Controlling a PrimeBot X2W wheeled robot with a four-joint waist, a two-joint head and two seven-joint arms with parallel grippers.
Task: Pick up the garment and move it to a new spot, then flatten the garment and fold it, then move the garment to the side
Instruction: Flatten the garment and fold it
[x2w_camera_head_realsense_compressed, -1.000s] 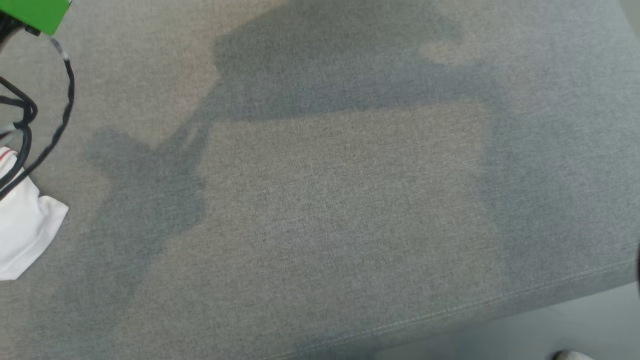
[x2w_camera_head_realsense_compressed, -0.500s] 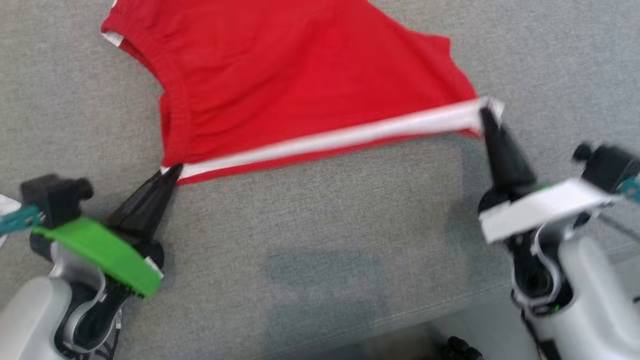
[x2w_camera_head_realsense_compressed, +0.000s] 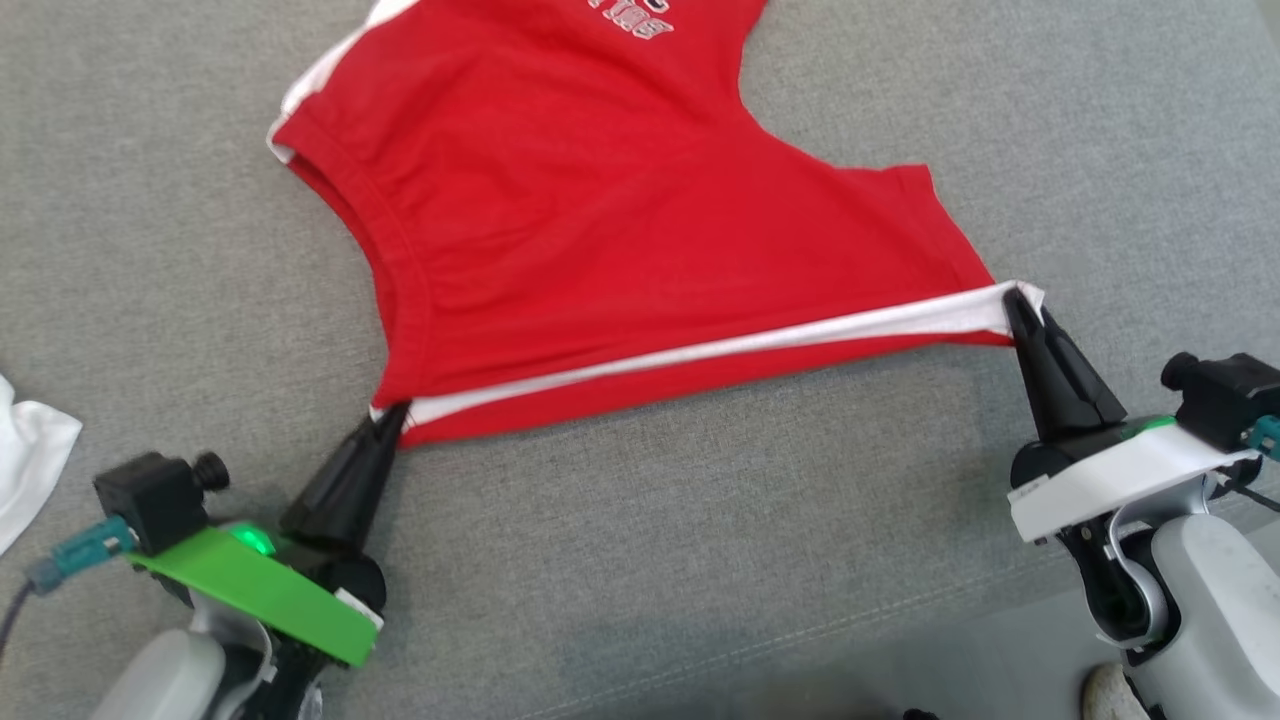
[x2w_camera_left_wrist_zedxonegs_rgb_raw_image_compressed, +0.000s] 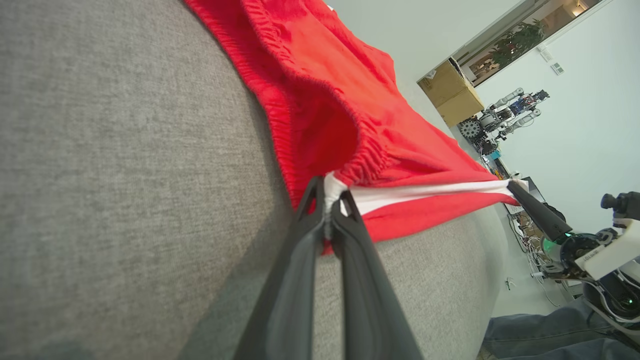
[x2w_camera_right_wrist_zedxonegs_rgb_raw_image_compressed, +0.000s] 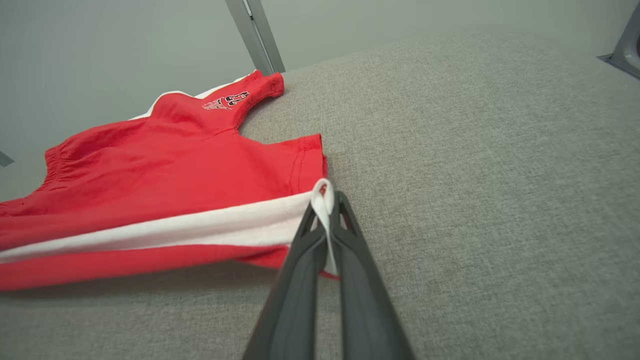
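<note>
A red pair of shorts (x2w_camera_head_realsense_compressed: 620, 220) with a white side stripe and a printed logo lies spread on the grey cushion (x2w_camera_head_realsense_compressed: 700, 560). My left gripper (x2w_camera_head_realsense_compressed: 388, 418) is shut on the near corner at the elastic waistband (x2w_camera_left_wrist_zedxonegs_rgb_raw_image_compressed: 370, 155), pinching white fabric (x2w_camera_left_wrist_zedxonegs_rgb_raw_image_compressed: 332, 187). My right gripper (x2w_camera_head_realsense_compressed: 1020, 300) is shut on the other end of the striped edge, at the leg hem (x2w_camera_right_wrist_zedxonegs_rgb_raw_image_compressed: 322, 197). The stripe (x2w_camera_right_wrist_zedxonegs_rgb_raw_image_compressed: 190, 225) is stretched taut between the two grippers, lifted slightly off the cushion. The far part of the shorts (x2w_camera_right_wrist_zedxonegs_rgb_raw_image_compressed: 165, 145) rests flat.
A white cloth (x2w_camera_head_realsense_compressed: 25, 455) lies at the left edge of the cushion. The cushion's front seam (x2w_camera_head_realsense_compressed: 800, 640) runs near the bottom, with floor and a shoe tip (x2w_camera_head_realsense_compressed: 1105, 690) beyond. A person's trouser leg (x2w_camera_left_wrist_zedxonegs_rgb_raw_image_compressed: 550, 330), a cardboard box (x2w_camera_left_wrist_zedxonegs_rgb_raw_image_compressed: 450, 92) and other robots show in the left wrist view.
The head view has gone from bare cushion to the shorts held by both grippers. Since half a second ago the picture has shifted; both grippers keep the striped edge taut.
</note>
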